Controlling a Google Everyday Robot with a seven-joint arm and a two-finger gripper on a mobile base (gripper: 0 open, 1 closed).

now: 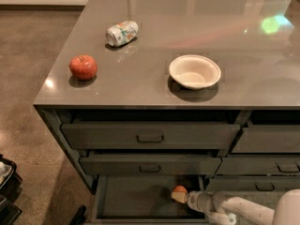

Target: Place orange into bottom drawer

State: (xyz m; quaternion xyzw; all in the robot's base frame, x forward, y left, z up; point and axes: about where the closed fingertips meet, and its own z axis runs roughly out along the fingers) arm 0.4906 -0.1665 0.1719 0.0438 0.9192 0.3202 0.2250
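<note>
While your claw [183, 198] reaches in from the 4 o'clock corner of the view, its tip sits inside the open bottom drawer [133, 198], near the drawer's right end. The orange [179, 190] is right at that tip, touching it at about the claw's 11 o'clock. Whether the claw is clamped on the fruit or has let go, you cannot tell from this view, nor whether the orange rests on the drawer floor or hangs just above it.

Moving outward, the pale arm [234, 205] runs off toward 4 o'clock. The drawer floor stretches bare toward 9 o'clock from the orange. Directly at 12 o'clock over the open drawer are the two handled drawers: the middle one [150, 165] and the top one [150, 135], both pushed in. The narrower right-hand drawers [267, 139] lie at 2 o'clock.

Up on the desk [154, 90] you have a white bowl [194, 71] at 12 o'clock from the claw, a red fruit [83, 67] at 11 o'clock and a crushed can [122, 33] lying on its side beyond it.

By my reading, the carry is done: the orange is already within the drawer's outline. What is left for you is to confirm the release, with the fruit settled on the floor, and then draw the claw out toward 4 o'clock without nudging it.
</note>
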